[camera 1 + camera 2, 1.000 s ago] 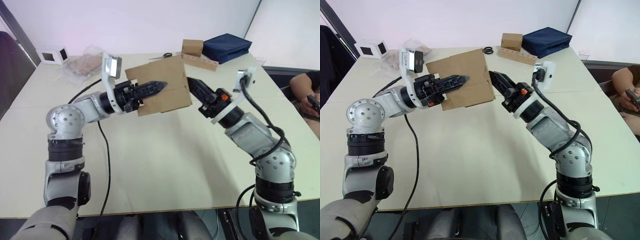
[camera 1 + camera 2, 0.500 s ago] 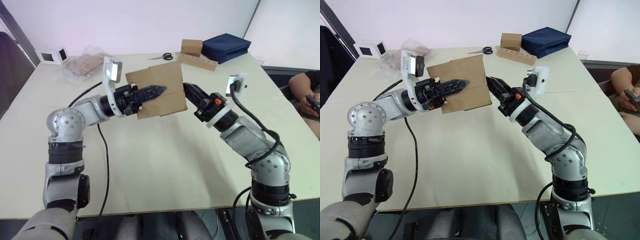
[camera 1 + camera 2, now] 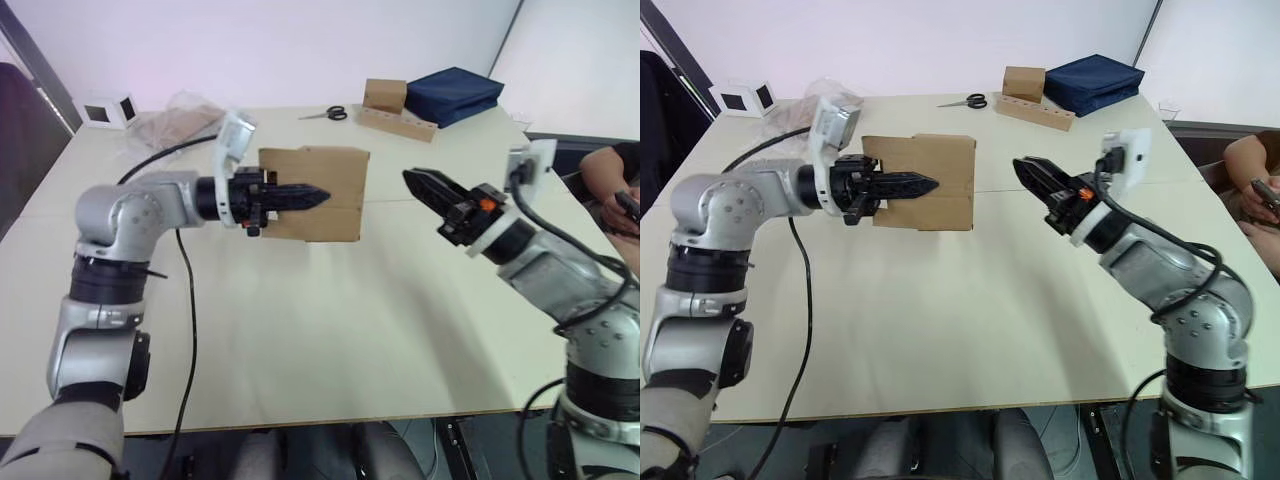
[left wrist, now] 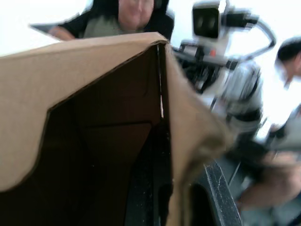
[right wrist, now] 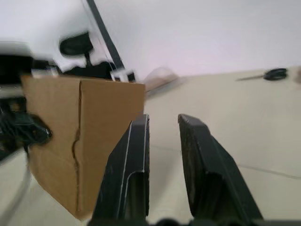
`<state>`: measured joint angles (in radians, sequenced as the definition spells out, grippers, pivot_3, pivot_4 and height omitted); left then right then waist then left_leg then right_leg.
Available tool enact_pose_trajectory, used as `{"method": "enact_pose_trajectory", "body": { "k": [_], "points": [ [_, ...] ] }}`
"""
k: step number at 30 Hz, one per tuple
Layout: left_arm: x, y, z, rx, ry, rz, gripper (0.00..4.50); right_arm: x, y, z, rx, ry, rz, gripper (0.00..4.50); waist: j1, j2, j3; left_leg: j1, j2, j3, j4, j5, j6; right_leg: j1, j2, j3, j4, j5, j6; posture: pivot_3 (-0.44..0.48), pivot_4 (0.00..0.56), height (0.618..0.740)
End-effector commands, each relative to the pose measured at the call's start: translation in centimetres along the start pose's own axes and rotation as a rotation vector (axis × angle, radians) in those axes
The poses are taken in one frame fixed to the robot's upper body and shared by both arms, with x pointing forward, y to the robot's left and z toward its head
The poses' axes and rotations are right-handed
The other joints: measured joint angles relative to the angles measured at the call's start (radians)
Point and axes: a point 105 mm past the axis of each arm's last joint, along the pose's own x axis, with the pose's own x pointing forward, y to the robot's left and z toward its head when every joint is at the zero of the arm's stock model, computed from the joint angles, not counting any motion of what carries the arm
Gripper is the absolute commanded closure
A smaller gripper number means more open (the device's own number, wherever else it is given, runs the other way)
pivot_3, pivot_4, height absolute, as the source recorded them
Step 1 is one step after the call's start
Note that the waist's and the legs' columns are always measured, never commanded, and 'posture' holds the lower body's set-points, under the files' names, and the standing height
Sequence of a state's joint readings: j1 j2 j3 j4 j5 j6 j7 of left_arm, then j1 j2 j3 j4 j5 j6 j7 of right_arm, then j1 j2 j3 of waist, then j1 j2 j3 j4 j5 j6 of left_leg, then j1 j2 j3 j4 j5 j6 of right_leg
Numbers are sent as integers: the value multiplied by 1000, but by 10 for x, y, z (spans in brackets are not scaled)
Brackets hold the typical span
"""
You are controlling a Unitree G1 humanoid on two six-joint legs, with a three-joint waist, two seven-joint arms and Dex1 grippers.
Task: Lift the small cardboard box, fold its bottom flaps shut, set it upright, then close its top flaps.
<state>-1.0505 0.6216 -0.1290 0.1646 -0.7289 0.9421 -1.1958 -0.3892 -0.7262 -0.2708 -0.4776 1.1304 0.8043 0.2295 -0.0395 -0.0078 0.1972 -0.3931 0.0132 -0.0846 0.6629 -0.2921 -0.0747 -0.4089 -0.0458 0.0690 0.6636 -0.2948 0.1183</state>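
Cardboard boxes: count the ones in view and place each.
2. The small cardboard box is held above the table by the left gripper; a smaller brown box sits at the far edge. Others may be hidden.

1. the small cardboard box, tilted a second ago, now hangs square and level in the left hand; it has stayed in about the same place
2. the right hand, then touching the box's right edge, has pulled back and now stands apart from it; its fingers are slightly parted
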Motion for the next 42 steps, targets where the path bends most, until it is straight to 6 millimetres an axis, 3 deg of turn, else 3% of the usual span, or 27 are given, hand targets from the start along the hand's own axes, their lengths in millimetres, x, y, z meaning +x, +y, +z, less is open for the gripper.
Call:
{"method": "enact_pose_trajectory", "body": {
  "k": [1, 5, 7, 12, 24, 27, 32, 36, 37, 42],
  "points": [
    [5, 4, 9, 141, 128, 8, 4500, -9, 8, 7, -114, 24, 52, 3535, -1, 0, 0, 0, 0, 0, 0, 0, 0, 0, 0, 0, -1, 0, 0, 0, 150, 740],
    [21, 13, -2, 290, 381, -14, 4500, -13, 9, 5, -181, 54, 59, 3535, -5, 0, 0, 0, 0, 0, 0, 0, 0, 0, 1, 0, 0, 0, 0, 0, 150, 740],
    [27, 16, -18, 365, 556, -47, 4500, -13, 9, 5, -191, 44, 59, 3535, -3, 0, 0, 0, 0, 0, 0, 0, 0, 0, 1, 0, 0, 0, 0, 0, 150, 740],
    [25, 23, -37, 520, 870, -115, 4500, -8, 13, 3, -181, 11, 60, 3535, -4, 0, 0, 0, 0, 1, 0, 0, 1, 0, 1, 1, -1, 0, 0, 0, 150, 740],
    [31, 34, -68, 594, 1119, -210, 4500, -2, 18, -3, -177, -17, 52, 3535, -2, 0, 1, -1, 0, 0, 0, -1, 1, -1, 0, 1, 0, 0, 0, 0, 150, 740],
    [35, 32, -71, 611, 1133, -240, 3840, 0, 17, -3, -173, -24, 44, 3650, -2, 0, 1, -1, 0, 0, 0, -1, 1, -1, 0, 1, 0, 0, 0, 0, 150, 740],
    [44, 28, -57, 598, 1106, -217, 1861, -1, 18, -4, -171, -30, 40, 3650, -3, 0, 1, -1, 0, 0, 0, -1, 1, -1, 1, 1, 0, 0, 0, 0, 150, 740],
    [42, 24, -31, 595, 1056, -171, 253, 0, 19, -5, -167, -30, 44, 3650, -3, -1, 1, -1, 0, 0, 1, -1, 1, -1, 1, 1, 0, 0, 0, 0, 150, 740],
    [42, 22, -22, 594, 1033, -155, 51, 0, 20, -4, -166, -30, 49, 3650, -3, -1, 1, -1, 0, 0, 1, -1, 1, -1, 1, 1, 0, 0, 0, 0, 150, 740],
    [35, 18, 14, 575, 936, -87, 51, 2, 19, -4, -163, -22, 66, 3650, -4, 0, 1, 0, 0, 0, 1, -1, 2, -1, 1, 1, 1, 0, 0, 0, 150, 740]
  ]
}}
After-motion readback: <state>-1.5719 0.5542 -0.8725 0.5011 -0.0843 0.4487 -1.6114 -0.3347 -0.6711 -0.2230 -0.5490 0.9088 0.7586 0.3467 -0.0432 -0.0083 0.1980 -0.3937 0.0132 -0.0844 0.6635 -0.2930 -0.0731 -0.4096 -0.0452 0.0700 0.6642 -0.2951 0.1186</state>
